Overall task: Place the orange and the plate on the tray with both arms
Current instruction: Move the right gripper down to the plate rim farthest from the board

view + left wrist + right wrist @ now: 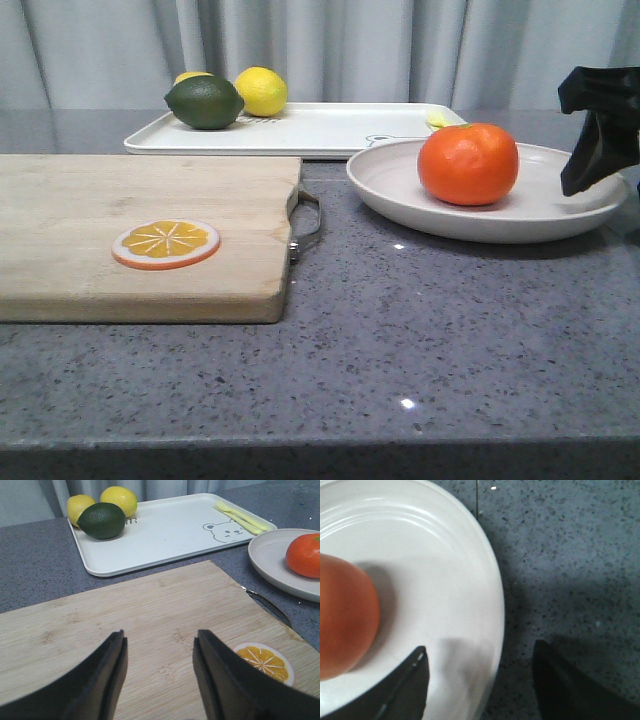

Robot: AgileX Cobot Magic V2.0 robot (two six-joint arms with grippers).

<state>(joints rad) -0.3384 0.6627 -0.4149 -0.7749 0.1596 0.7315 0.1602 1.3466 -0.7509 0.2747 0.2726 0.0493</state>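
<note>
1. The tray (pixel 170 530) carries a line-drawn bear face, a picture and not lettering; a dark mark beside the green fruit (pixel 102 520) is too small to read.
2. No other readable text.

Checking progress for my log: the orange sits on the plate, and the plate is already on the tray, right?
Not quite. The orange does sit on the plate, but the plate rests on the grey countertop beside the tray, not on it; the front view shows this.

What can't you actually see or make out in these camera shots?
- Right pincer: front view's edge cuts it off; whether it touches the plate is unclear.
- Orange: right wrist view crops and blurs it.
- Second lemon: front view, mostly behind the green fruit.
- Left pincer: absent from front view.
</note>
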